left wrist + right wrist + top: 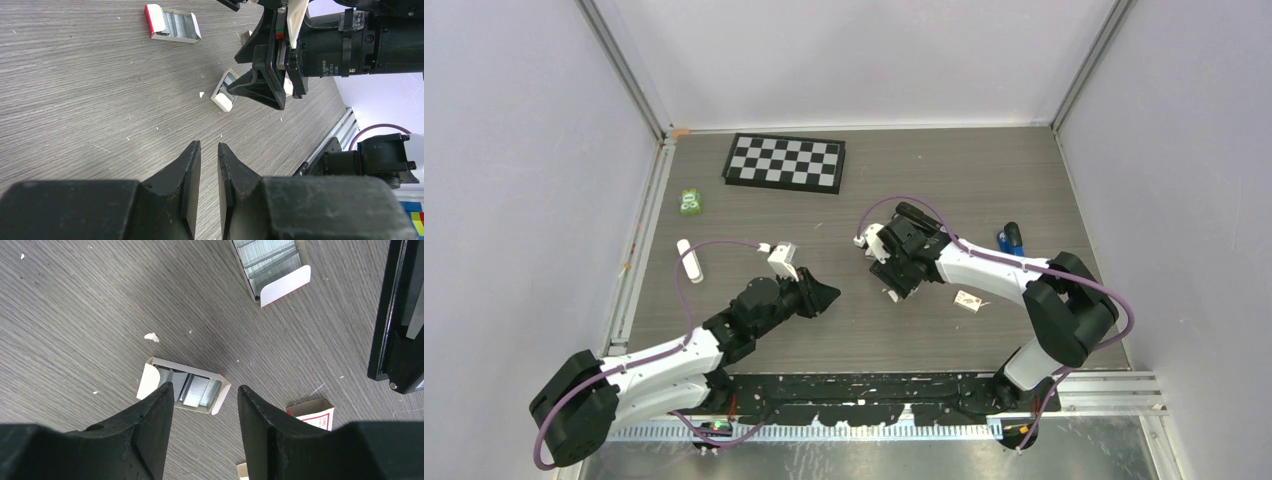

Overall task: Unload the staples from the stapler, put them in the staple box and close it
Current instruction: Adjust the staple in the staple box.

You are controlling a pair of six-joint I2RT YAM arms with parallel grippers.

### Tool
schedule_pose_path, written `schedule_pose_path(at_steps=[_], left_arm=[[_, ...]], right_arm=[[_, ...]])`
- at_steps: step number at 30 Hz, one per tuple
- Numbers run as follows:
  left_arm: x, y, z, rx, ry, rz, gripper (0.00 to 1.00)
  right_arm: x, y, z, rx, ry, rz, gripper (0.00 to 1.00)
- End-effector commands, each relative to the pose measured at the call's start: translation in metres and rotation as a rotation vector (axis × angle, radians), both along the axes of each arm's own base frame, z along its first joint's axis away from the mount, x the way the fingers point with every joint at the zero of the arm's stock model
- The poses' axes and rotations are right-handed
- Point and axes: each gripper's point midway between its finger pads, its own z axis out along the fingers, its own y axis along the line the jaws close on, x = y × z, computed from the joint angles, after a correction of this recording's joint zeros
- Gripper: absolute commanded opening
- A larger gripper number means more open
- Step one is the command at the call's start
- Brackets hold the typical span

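Observation:
Silvery ribbed staples (202, 390) lie in a small whitish open tray (148, 381) on the table. My right gripper (205, 386) hangs open just above it, one finger over the tray's left part, holding nothing. The tray also shows in the top view (891, 294) and the left wrist view (223, 95). More staples (267, 255) fill a box with a white flap. A long black body with a grey channel (395, 315) at the right edge looks like the stapler. My left gripper (209, 144) is empty, open only by a narrow gap, and sits left of the tray (826, 295).
A red-and-white box (315, 415) lies near the tray, also in the top view (969, 300). A checkerboard (786, 162), a green object (690, 202), a white stick (690, 260) and a blue-and-black item (1009, 238) lie further off. Paper scraps (151, 337) dot the table.

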Motion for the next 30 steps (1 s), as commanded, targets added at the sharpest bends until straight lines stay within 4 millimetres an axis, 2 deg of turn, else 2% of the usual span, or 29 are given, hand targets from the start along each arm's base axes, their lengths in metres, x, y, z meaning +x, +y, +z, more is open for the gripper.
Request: schedule_pose_path(at_steps=[1,12,23,30], left_arm=[[0.0045,-0.0007,0.0113,-0.016,-0.043,0.012,0.21],[0.0036,0.0001,0.0113,-0.018,-0.043,0.013,0.21],[0.0032,0.001,0.012,-0.02,-0.044,0.015,0.21],[0.0034,0.0016,0.0121,-0.019,-0.045,0.017,0.21]], right_arm=[[0.0099,0.0085,0.0136,0.017,-0.043,0.01,0.54],[0.0021,0.0144,0.0139,0.05,-0.006,0.036,0.57],[0.0113,0.0055,0.0119,0.0,-0.044,0.0,0.53],[0.0097,0.0083,0.0157,0.017,-0.042,0.009,0.53]])
